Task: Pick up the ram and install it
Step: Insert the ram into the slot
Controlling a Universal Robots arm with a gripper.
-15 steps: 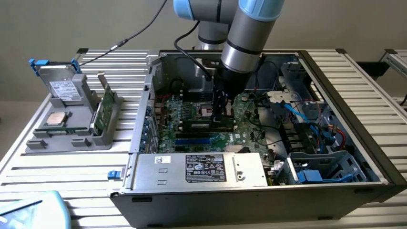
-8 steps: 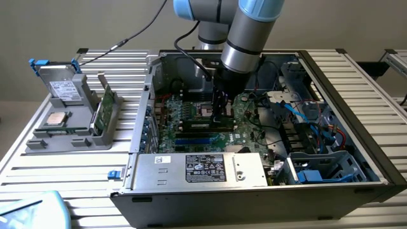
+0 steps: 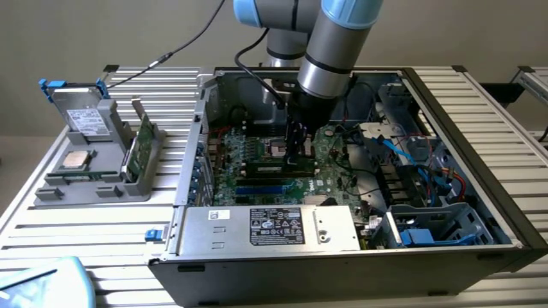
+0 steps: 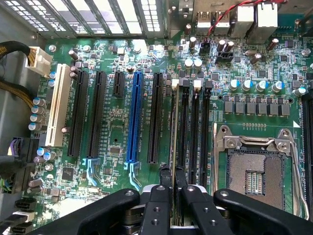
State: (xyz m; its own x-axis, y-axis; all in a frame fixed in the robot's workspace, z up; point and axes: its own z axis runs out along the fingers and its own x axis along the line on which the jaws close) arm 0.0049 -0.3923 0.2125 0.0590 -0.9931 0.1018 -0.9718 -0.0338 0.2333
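My gripper (image 4: 172, 177) is down inside the open computer case (image 3: 479, 138), over the motherboard (image 4: 112, 127). Its two black fingers (image 4: 165, 178) are shut on the ram (image 4: 174, 127), which appears edge-on as a thin pale strip lying along the first of the black memory slots (image 4: 188, 132), beside the empty processor socket (image 4: 254, 171). In the exterior view the gripper (image 3: 299, 153) stands just above the ram (image 3: 272, 169), a long dark green stick lying across the board. I cannot tell whether the ram is pressed fully into the slot.
A grey fixture (image 3: 102, 183) on the slatted table at the exterior view's left holds a square silver processor chip (image 3: 77, 159) and a broader green card (image 3: 141, 146) standing on edge. The power supply (image 3: 265, 228) fills the case's near side. Cables (image 3: 402, 160) and drive bays crowd the exterior view's right.
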